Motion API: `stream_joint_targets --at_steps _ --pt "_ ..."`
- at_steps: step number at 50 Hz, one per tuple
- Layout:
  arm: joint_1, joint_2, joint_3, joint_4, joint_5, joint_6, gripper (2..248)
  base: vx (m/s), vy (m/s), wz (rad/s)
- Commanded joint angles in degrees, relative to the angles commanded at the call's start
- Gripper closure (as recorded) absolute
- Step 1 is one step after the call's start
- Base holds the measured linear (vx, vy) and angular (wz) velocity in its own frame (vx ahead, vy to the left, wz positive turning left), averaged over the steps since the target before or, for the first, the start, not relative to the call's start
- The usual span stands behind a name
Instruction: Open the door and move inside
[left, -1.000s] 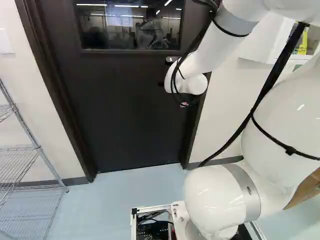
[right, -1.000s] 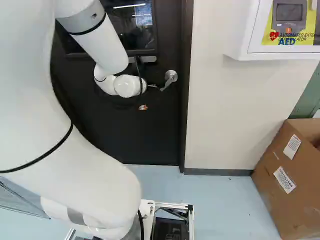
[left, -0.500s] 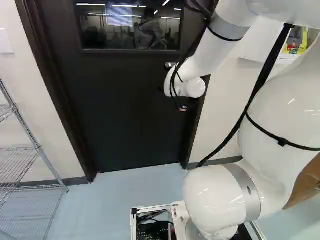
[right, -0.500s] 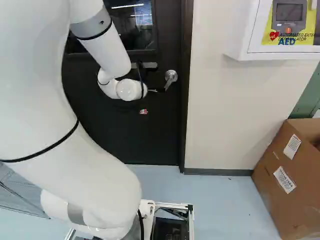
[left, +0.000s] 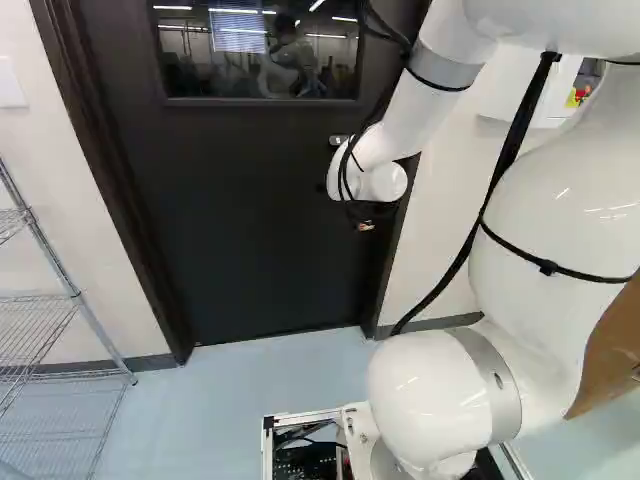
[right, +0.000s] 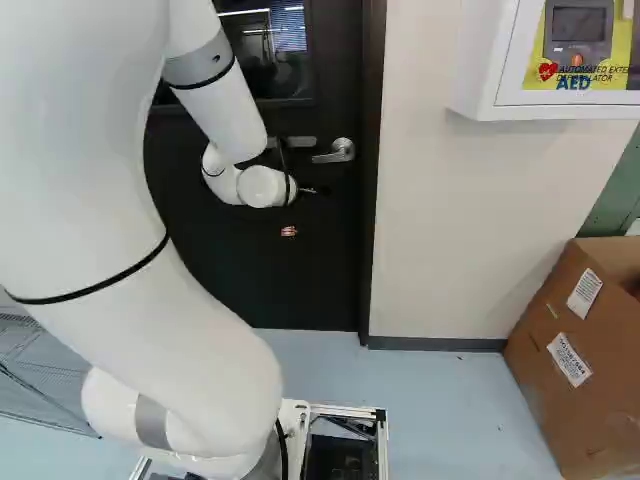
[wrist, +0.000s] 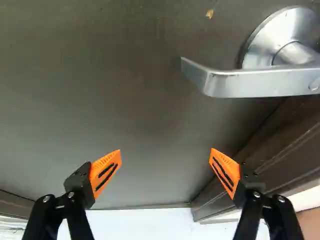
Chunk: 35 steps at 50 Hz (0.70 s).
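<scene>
I'm working on unlatching the door (left: 260, 220): claw (wrist: 165, 152) hanging spread below the handle (wrist: 260, 83), probably needing raising, then pressing down.

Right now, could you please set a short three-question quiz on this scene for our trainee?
1. True or false: the door is shut.
2. How does the silver lever handle lie to the gripper? (a) clamped in it; (b) ahead of it, not gripped; (c) resting on one of its pads.
3. Fill in: at the right of the right base view stands a brown cardboard ____.
Key: 1 true; 2 b; 3 box.
</scene>
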<state>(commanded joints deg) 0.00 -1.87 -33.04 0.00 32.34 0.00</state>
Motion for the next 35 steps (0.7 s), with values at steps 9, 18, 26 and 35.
stream_joint_targets --at_steps 9,18,26,35 --pt "0.0 -0.1 0.0 0.0 0.0 0.0 3 0.000 0.000 0.000" --pt "0.0 -0.1 0.0 1.9 0.0 0.0 3 0.000 0.000 0.000" --pt "0.0 -0.1 0.0 6.2 0.0 0.0 3 0.000 0.000 0.000" --pt "0.2 -1.0 -1.0 11.5 0.0 0.0 3 0.000 0.000 0.000"
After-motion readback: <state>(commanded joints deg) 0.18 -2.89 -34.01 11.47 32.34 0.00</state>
